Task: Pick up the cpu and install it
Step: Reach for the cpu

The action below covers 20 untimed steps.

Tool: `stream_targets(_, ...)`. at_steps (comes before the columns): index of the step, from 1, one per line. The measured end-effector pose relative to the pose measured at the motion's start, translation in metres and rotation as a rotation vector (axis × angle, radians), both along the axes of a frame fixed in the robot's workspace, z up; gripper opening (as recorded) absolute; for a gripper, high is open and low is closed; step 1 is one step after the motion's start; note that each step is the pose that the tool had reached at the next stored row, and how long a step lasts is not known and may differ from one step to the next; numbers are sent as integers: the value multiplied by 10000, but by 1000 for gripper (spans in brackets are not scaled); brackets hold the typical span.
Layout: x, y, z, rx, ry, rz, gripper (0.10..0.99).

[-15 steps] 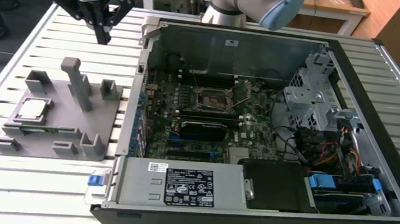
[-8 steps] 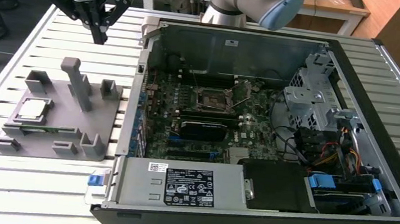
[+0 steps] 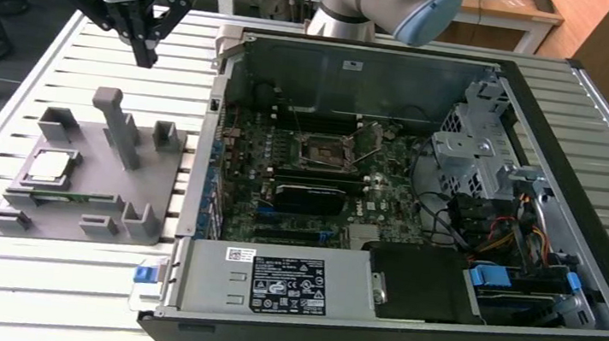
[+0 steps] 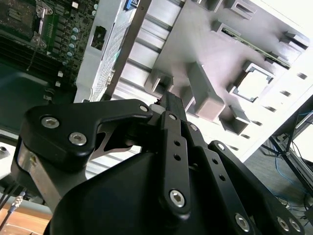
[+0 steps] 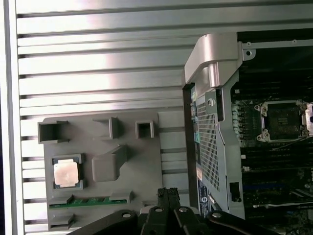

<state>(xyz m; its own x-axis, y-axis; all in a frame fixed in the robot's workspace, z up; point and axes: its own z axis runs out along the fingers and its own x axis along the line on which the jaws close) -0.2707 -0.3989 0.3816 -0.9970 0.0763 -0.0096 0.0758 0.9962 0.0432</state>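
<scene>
Hanging in the air, touching nothing, the gripper (image 5: 167, 194) has its black fingers closed tip to tip w/ nothing btwn them, as far as both wrist views show. In the exterior view the gripper (image 3: 145, 56) is over the slatted table (image 3: 62, 281), just past the far edge of the grey plastic holder (image 3: 147, 196).

The holder (image 5: 142, 166) lies flat on the slats, just beside the PC case (image 3: 571, 252), on the exterior view's left of it. The cpu (image 5: 65, 174) sits silver side up in a square pocket of the holder, on the side away from the case and well apart from the fingertips. The cpu (image 3: 49, 167) looks level in the exterior view. A green RAM stick (image 5: 90, 201) lies in a slot just beside the cpu pocket. A tall grey post (image 3: 117, 119) stands upright near the holder's middle.

The case lies on its side w/ the panel off and the mobo (image 3: 284, 147) exposed. The cpu socket (image 5: 282, 120) sits in its metal frame, probably uncovered, though its load plate is hard to make out. Beyond the case, the arm (image 3: 415, 7) w/ its blue cap rises at the table's far edge.
</scene>
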Motion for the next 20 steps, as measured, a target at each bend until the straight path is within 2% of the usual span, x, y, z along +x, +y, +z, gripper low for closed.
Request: stream_targets(20,-146,0,-23,0,87,0,106)
